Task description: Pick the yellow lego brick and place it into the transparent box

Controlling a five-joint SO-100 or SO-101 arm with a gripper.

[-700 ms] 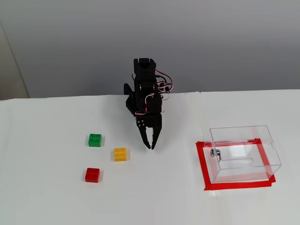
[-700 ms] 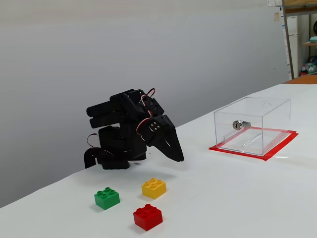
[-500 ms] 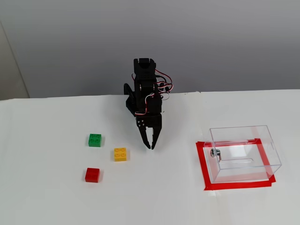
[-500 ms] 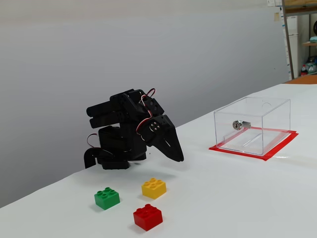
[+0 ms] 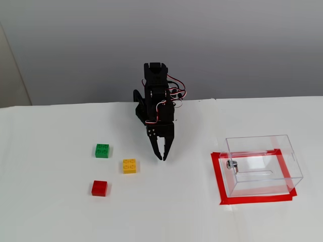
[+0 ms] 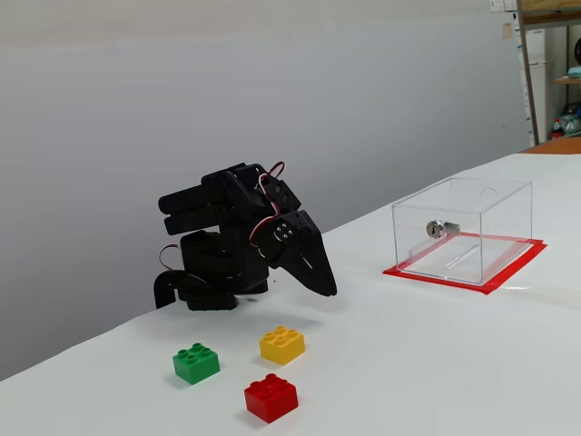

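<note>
No text, label, brand, number or sign can be read in either fixed view; the items on the shelf at the two o'clock edge of one fixed view are too small and blurred to tell.

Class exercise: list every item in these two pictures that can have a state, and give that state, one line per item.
gripper: shut, empty, above the table.
yellow lego brick: studs up, on the table, not held.
green brick: studs up, untouched.
red brick: studs up, untouched.
transparent box: empty, upright within red tape outline.
</note>
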